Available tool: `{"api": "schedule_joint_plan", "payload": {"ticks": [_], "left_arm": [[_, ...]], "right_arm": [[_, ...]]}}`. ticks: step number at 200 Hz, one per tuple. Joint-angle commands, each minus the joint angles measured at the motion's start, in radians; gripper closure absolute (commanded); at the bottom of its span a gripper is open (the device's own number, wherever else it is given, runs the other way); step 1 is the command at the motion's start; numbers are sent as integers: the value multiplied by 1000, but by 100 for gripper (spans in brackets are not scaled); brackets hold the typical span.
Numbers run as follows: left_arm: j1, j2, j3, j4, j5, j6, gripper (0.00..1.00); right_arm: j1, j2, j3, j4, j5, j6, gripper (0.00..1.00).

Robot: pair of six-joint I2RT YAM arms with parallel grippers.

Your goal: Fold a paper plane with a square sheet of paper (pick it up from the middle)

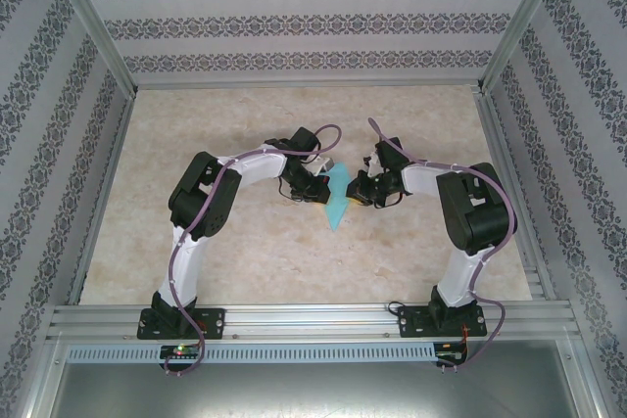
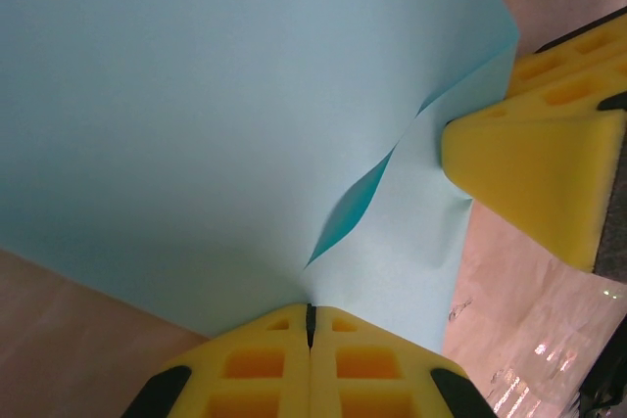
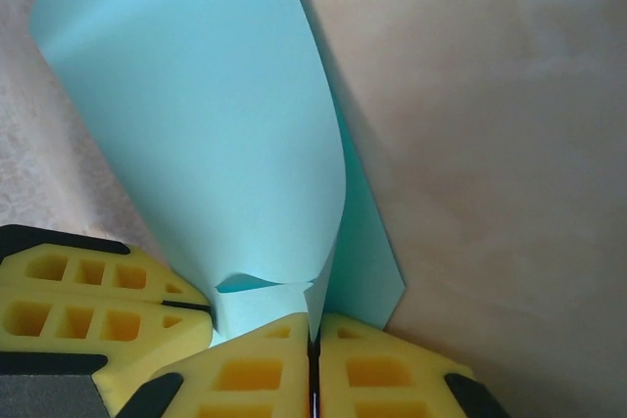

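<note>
The square sheet of paper (image 1: pixel 336 198) curls above the middle of the table (image 1: pixel 245 252), pinched by the closed left gripper (image 2: pixel 311 335) and the closed right gripper (image 3: pixel 313 340), close together. For a clean fold, I think both should align the edges before pressing.

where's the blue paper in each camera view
Top external: blue paper over the table, between left gripper and right gripper.
Left wrist: upper left and middle, pinched by the left gripper at bottom.
Right wrist: rising from the right gripper toward upper left.
Shared landmark: yellow fingers pinching the paper.
</note>
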Motion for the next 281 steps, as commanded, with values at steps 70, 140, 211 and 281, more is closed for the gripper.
{"api": "schedule_joint_plan", "payload": {"ticks": [70, 140, 211, 281], "left_arm": [[-2, 68, -59, -87, -115, 28, 100], [-2, 73, -59, -89, -111, 32, 100], [-2, 73, -58, -90, -110, 33, 100], [-2, 74, -55, -89, -105, 33, 100]], "right_arm": [[54, -76, -14, 10, 18, 32, 87], [73, -91, -54, 21, 40, 33, 81], [72, -73, -48, -13, 121, 19, 91], [113, -62, 36, -132, 185, -5, 95]]}}
